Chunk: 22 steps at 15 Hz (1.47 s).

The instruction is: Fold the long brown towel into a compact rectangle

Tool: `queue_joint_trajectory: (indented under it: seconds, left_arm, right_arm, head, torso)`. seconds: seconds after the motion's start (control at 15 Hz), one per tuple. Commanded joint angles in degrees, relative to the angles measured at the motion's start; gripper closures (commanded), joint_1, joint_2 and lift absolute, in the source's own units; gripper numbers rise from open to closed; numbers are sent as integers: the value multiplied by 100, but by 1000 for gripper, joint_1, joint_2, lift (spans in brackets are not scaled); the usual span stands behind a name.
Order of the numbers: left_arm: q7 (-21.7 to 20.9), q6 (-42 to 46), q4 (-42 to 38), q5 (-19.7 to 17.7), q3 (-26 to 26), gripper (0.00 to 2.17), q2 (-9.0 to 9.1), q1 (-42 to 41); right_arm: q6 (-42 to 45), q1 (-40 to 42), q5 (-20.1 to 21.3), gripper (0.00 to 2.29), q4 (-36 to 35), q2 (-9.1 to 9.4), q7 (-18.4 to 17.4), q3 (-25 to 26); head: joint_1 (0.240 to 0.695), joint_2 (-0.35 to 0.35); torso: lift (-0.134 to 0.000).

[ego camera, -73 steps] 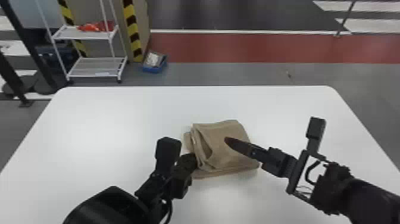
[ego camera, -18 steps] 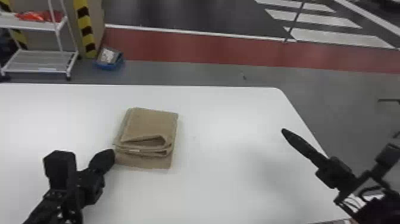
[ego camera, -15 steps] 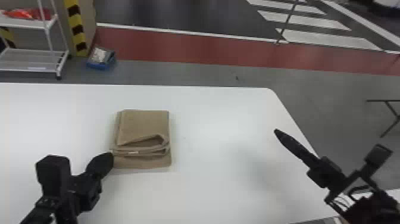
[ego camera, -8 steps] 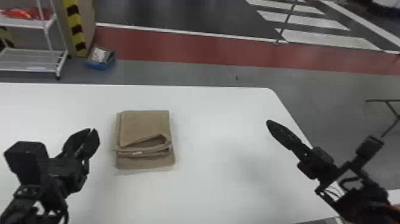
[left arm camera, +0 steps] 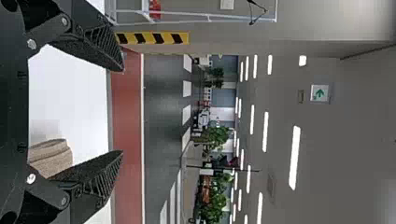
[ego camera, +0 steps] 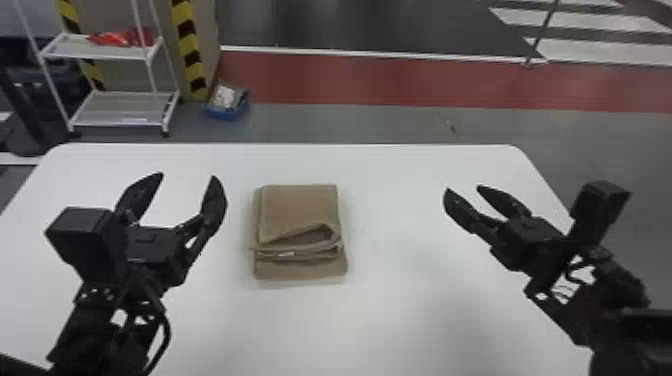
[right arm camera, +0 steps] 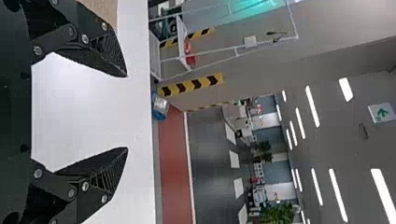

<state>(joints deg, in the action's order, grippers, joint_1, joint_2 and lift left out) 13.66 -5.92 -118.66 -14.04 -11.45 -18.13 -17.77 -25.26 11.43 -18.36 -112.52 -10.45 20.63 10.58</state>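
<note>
In the head view my left gripper (ego camera: 187, 187) stands open to the left of the brown towel (ego camera: 300, 210), not touching it. The towel lies on the white table as a compact, layered stack, with a raised loose fold and a small pale tag at its near side. My right gripper (ego camera: 462, 192) is open too, well to the towel's right. In the left wrist view the left gripper (left arm camera: 122, 110) has nothing between its fingertips, and part of the towel (left arm camera: 51, 156) shows by one finger. The right wrist view has the right gripper (right arm camera: 127, 112) spread and holding nothing, with the towel (right arm camera: 103, 10) behind one finger.
The white table (ego camera: 400, 300) extends around the towel, its far edge running beyond both grippers. On the floor behind it stand a white wire shelf (ego camera: 122, 107) and a blue box (ego camera: 227, 102) at the back left.
My left gripper has left the towel's near left corner, moved away and opened. The right gripper, earlier over the towel, has withdrawn rightward and now shows its fingers apart. The head view has swung right and back.
</note>
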Motion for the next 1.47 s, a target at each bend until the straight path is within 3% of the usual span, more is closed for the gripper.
queue_joint_trajectory:
  seconds: [0.0,0.13,0.27,0.4,0.8,0.93,1.2,1.4]
  left_arm:
    - [-4,-213,-34,182,-50,73,73,-148]
    - [207,-476,-122,604,-173,70,178,-280]
    - [269,-511,-333,753,-234,73,266,-385]
    - [269,-740,-517,833,-261,73,257,-447]
    - [269,-652,-509,762,-138,73,213,-500]
    - [269,-406,-482,683,-67,76,204,-561]
    - [260,139,-280,463,170,80,160,-632]
    - [260,297,-210,314,275,83,73,-640]
  right_arm:
    - [297,325,518,120,-315,105,-534,-549]
    - [543,668,527,120,-605,254,-657,-733]
    - [1299,1063,527,120,-807,342,-657,-803]
    - [1405,1344,500,120,-1000,351,-657,-716]
    - [2301,2364,360,124,-1440,527,-675,-382]
    - [2407,2469,210,124,-1492,536,-675,-346]
    - [2424,2513,316,124,-1492,720,-684,-373]
    - [2442,2478,316,124,-1431,738,-974,-390]
  head:
    - [695,-77]
    - [695,-63]
    - [695,-39]
    - [695,-27]
    - [695,-61]
    - [695,-63]
    - [695,-52]
    - [695,-31]
  torso:
    - [-123]
    - [-123]
    - [-123]
    - [-123]
    - [-123]
    - [-123]
    - [-123]
    - [-123]
